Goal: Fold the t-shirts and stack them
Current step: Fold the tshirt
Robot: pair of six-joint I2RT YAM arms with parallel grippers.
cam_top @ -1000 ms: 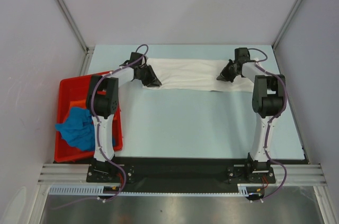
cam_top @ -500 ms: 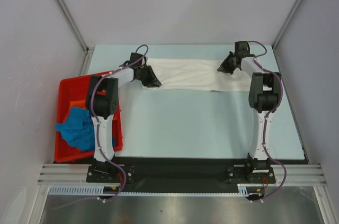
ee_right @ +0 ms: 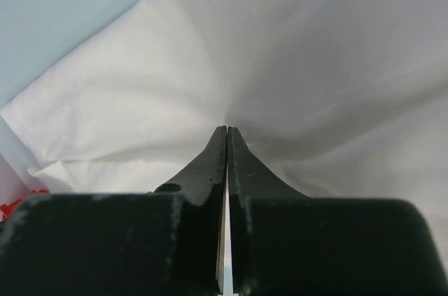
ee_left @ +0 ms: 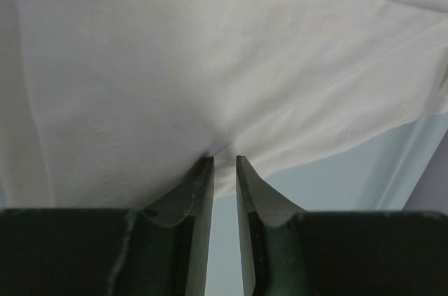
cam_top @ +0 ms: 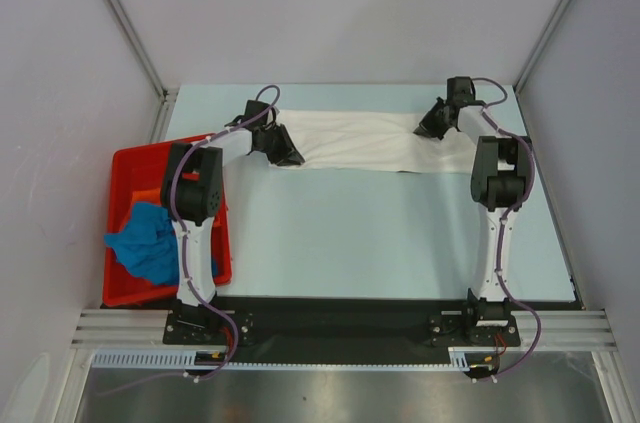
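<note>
Closest to me, at the left edge, the red bin (cam_top: 122, 156) holds a crumpled blue t-shirt (cam_top: 148, 243) with a scrap of an orange t-shirt (cam_top: 146, 194) showing behind it; both wait unfolded, so I judge the task is in its early part. Past a bare stretch of the table (cam_top: 350, 233), both arms reach out to the far side, where the white t-shirt (cam_top: 365, 141) lies drawn out in a long flat band from left to right. The left gripper (ee_left: 224, 164) sits at the band's left end with its jaws narrow, a thin slit between them, and the cloth puckers right at the tips, so I read it as pinching the near hem. The right gripper (ee_right: 227, 131) is at the right end, jaws pressed fully together, with creases fanning out from the tips, so it has a pinch of the same shirt. I take the step in hand to be spreading the white shirt or starting its first fold. The next move calls for both arms to travel together at an even height, holding the cloth taut but not dragging it, then to lay the held edge squarely over the rest.
</note>
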